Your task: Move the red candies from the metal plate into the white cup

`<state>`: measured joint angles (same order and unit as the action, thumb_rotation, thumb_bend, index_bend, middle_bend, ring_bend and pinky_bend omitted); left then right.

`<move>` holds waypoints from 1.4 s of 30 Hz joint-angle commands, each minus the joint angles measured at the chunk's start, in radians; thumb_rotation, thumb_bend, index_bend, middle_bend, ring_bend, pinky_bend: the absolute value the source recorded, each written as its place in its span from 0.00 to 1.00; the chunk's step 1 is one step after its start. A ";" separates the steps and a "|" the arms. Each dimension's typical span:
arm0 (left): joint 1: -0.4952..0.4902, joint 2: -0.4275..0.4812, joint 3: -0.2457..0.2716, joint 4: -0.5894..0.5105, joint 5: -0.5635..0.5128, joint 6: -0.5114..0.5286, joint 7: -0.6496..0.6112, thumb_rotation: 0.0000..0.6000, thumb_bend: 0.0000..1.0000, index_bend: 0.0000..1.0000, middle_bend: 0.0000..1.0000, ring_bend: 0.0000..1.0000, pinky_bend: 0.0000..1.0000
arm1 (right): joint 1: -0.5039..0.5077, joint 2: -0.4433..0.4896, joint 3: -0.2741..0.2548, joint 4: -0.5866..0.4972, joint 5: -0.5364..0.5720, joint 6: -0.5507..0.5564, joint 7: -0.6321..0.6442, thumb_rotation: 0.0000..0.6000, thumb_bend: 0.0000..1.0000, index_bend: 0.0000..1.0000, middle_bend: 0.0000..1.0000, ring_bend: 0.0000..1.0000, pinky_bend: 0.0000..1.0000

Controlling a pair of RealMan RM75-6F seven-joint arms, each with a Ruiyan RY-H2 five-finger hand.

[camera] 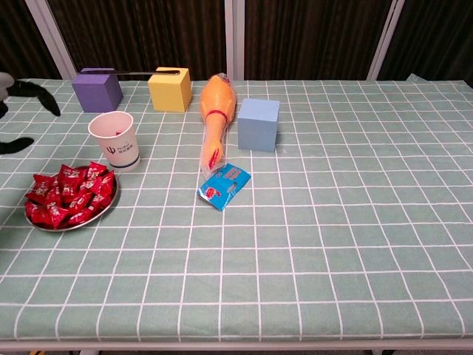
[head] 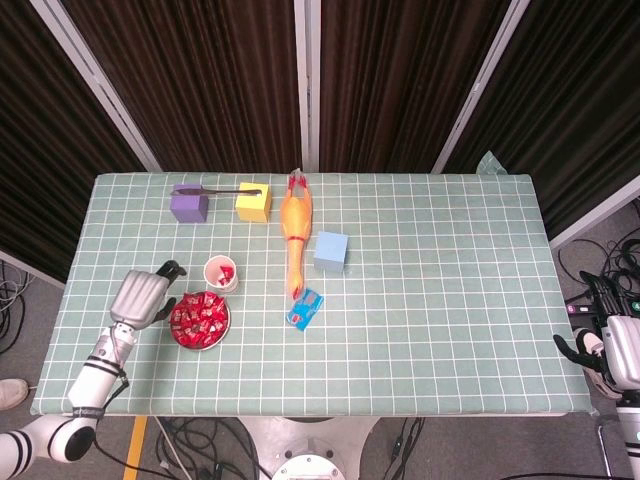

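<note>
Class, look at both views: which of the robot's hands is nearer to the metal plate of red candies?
The left. The left hand hovers just beside the metal plate, on its outer side. The right hand sits off the table's far right edge, well away.

1. The left robot hand [head: 140, 297] has a ribbed silver-grey back shell and black fingers [camera: 33, 95].
2. Its forearm is silver-white with dark bands at the wrist and near the rounded elbow joint.
3. The right robot hand [head: 612, 349] shows a pale grey shell, black fingers, and a small red spot.
</note>
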<state>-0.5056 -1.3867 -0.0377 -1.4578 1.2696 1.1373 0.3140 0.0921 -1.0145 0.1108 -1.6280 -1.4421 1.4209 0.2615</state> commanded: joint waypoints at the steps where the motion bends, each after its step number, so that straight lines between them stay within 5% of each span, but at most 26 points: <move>1: 0.012 -0.016 0.035 0.025 0.012 -0.028 0.007 1.00 0.36 0.36 0.35 0.86 0.99 | 0.001 -0.001 0.000 -0.001 -0.001 0.001 -0.001 1.00 0.16 0.02 0.09 0.01 0.33; 20: 0.013 -0.133 0.062 0.181 0.030 -0.080 0.133 1.00 0.34 0.43 0.43 0.87 1.00 | -0.002 0.007 0.001 -0.015 0.004 0.009 -0.015 1.00 0.16 0.02 0.09 0.02 0.35; 42: -0.001 -0.193 0.060 0.303 0.079 -0.116 0.116 1.00 0.36 0.58 0.59 0.89 1.00 | -0.005 0.011 0.000 -0.021 0.009 0.013 -0.019 1.00 0.16 0.02 0.09 0.02 0.36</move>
<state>-0.5054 -1.5768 0.0215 -1.1583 1.3462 1.0248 0.4316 0.0874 -1.0039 0.1110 -1.6494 -1.4332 1.4336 0.2422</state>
